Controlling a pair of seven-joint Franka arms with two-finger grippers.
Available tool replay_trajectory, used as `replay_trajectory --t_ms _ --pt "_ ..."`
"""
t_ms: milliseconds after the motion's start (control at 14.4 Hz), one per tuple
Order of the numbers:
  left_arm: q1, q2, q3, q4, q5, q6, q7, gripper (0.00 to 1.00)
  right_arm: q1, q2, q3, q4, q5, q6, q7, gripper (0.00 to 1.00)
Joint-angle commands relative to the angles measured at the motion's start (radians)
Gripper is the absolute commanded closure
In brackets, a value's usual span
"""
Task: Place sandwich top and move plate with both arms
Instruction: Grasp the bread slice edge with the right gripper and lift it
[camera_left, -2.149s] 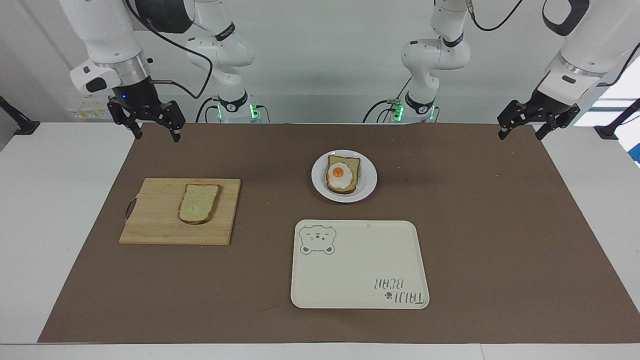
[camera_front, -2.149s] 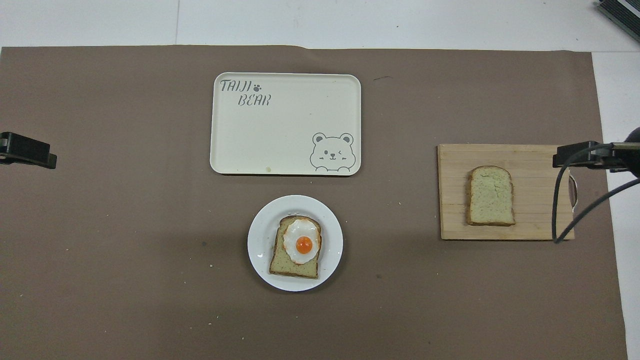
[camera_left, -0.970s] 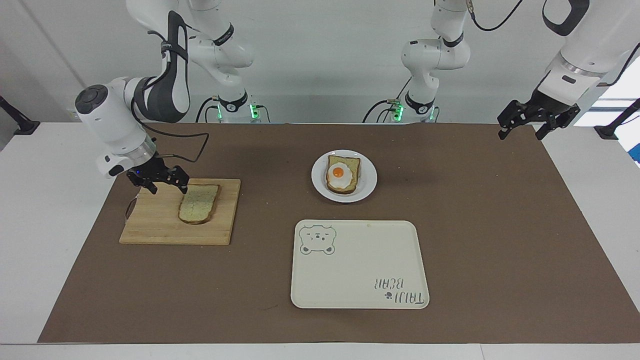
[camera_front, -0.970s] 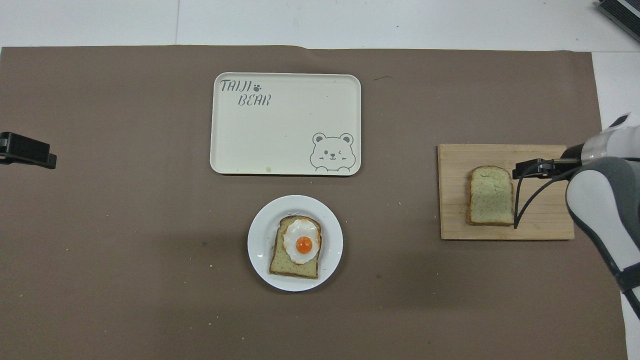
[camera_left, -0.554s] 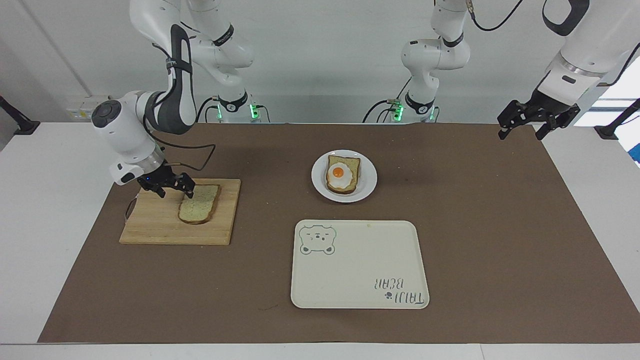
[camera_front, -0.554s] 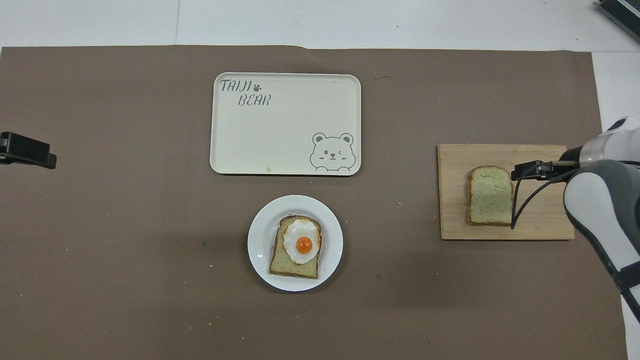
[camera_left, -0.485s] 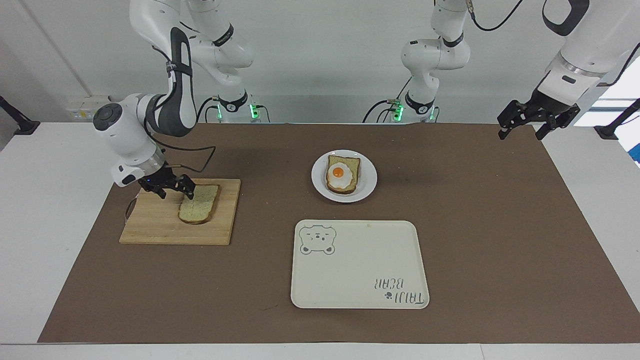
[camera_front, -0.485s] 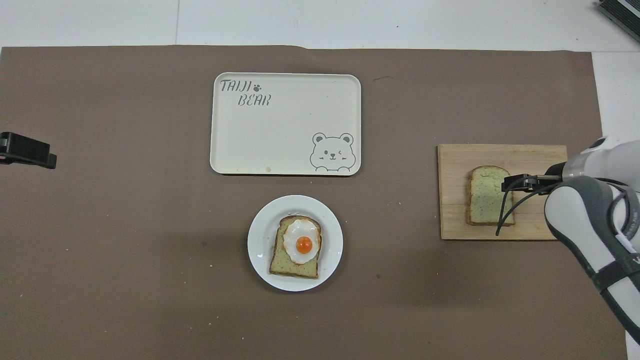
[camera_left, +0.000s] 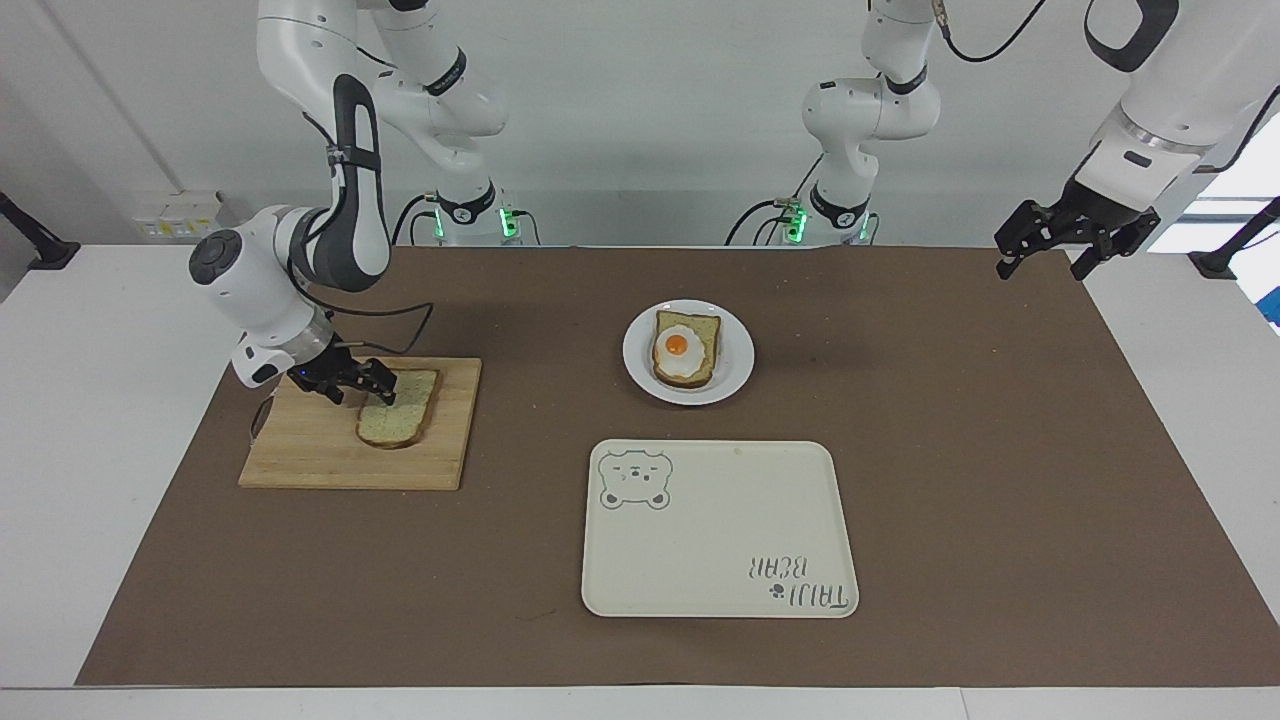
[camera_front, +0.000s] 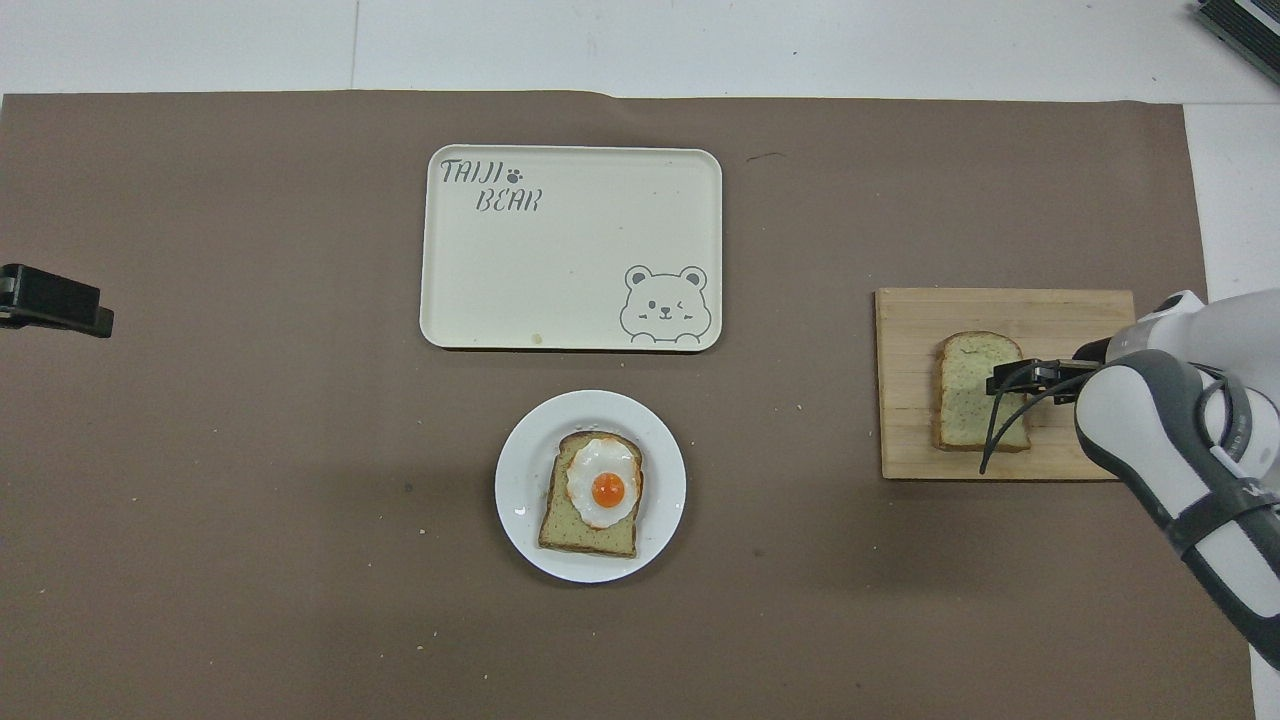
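Brown matting covers the table, where the right gripper (camera_left: 362, 385) – fingers apart – reaches the sandwich top (camera_left: 398, 407) on the cutting board (camera_left: 300, 450), so pickup is in hand and closing comes next, while the left gripper (camera_left: 1075, 243) waits open – far from the plate (camera_left: 738, 365).

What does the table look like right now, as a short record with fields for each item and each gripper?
sandwich top: flat on wooden cutting board, toward the right arm's end
plate: holds bread slice with fried egg, nearer the robots than bear tray
right gripper: low at the sandwich top's edge, open
left gripper: waiting raised over the mat's corner, open
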Motion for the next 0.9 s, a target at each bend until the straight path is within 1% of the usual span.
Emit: replay_trajectory --t_ms 0,69,208,277,347,485,554,624,832 --pt "0.009 -0.007 -0.005 0.004 0.007 -0.019 0.003 0.00 -0.013 -0.005 0.009 -0.041 0.035 0.054 -0.055 0.00" --pt "0.009 -0.007 -0.005 0.004 0.007 -0.020 0.003 0.00 -0.013 -0.004 0.009 -0.046 0.035 0.066 -0.073 0.11" --pt "0.009 -0.007 -0.008 0.004 0.007 -0.020 0.003 0.00 -0.014 -0.004 0.009 -0.049 0.035 0.068 -0.096 0.39" --pt "0.009 -0.007 -0.008 0.004 0.007 -0.021 0.003 0.00 -0.014 -0.004 0.009 -0.049 0.035 0.068 -0.096 0.47" --pt "0.009 -0.007 -0.005 0.004 0.007 -0.019 0.003 0.00 -0.014 -0.004 0.009 -0.049 0.035 0.068 -0.096 0.52" --pt "0.009 -0.007 -0.005 0.004 0.007 -0.019 0.003 0.00 -0.014 -0.004 0.009 -0.047 0.035 0.068 -0.096 0.67" --pt "0.009 -0.007 -0.008 0.004 0.007 -0.019 0.003 0.00 -0.013 -0.002 0.009 -0.047 0.035 0.068 -0.096 0.80" --pt "0.009 -0.007 -0.005 0.004 0.007 -0.019 0.003 0.00 -0.014 -0.002 0.009 -0.047 0.035 0.068 -0.092 0.99" --pt "0.009 -0.007 -0.005 0.004 0.007 -0.019 0.003 0.00 -0.013 -0.001 0.009 -0.046 0.035 0.063 -0.058 1.00"
